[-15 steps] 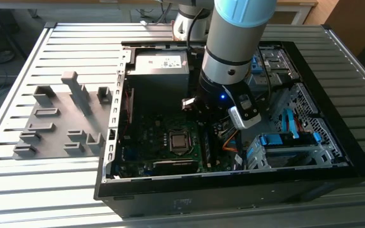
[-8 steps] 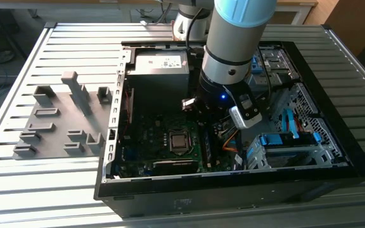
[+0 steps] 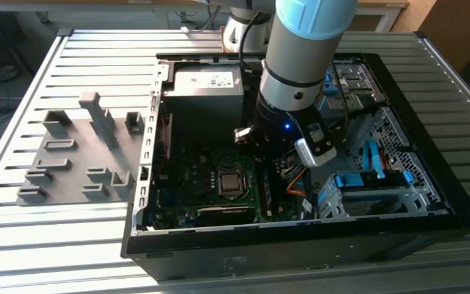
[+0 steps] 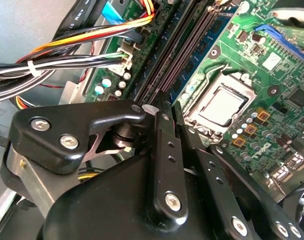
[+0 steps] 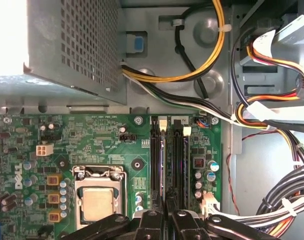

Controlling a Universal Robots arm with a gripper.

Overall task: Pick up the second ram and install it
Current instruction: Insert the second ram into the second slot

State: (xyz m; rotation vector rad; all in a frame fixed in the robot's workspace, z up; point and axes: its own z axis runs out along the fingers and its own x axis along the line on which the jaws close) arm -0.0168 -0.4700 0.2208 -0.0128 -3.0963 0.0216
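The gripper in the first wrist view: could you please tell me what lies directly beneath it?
Beneath the gripper lie the memory slots on the green motherboard, beside the processor socket. The slots' near ends are covered by the fingers, so whether they hold the second ram cannot be seen.

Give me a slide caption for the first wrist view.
Gripper poised over the motherboard's memory slots, beside the processor socket.

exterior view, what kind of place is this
Probably a robot test or assembly workbench: an open desktop computer case lies on a slatted metal table, beside a grey slotted fixture tray, with the arm reaching inside.
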